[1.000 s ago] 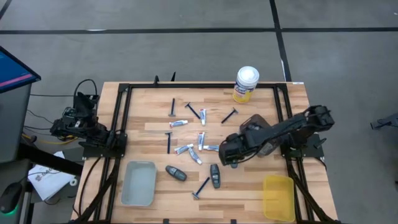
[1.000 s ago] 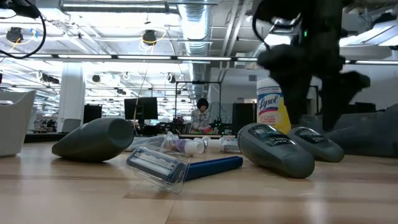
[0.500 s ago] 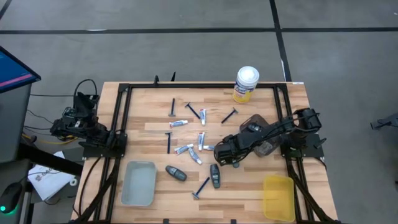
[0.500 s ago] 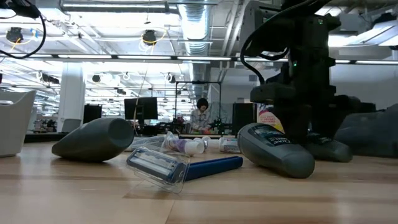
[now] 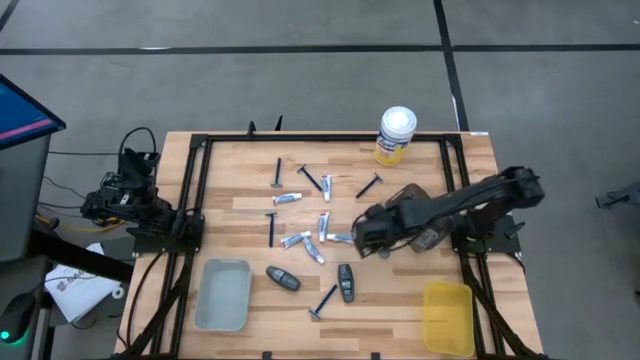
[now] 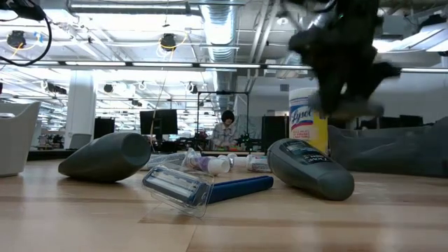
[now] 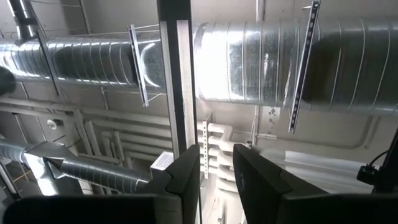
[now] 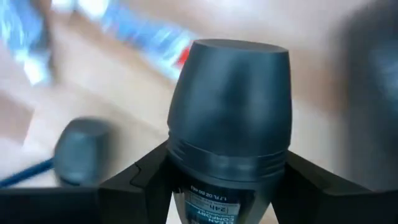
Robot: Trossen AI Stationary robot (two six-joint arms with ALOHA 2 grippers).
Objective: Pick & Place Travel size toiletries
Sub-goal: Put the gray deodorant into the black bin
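Right claw grips grey container; high view hides it.

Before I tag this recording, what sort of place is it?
Probably a robotics lab in an open industrial workspace: a wooden table with a black frame, bare silver ducts overhead, and desks with monitors where a person sits behind.

Industrial lab/open workshop: exposed ceiling ducts, strip lights, monitors, person at workstation behind.
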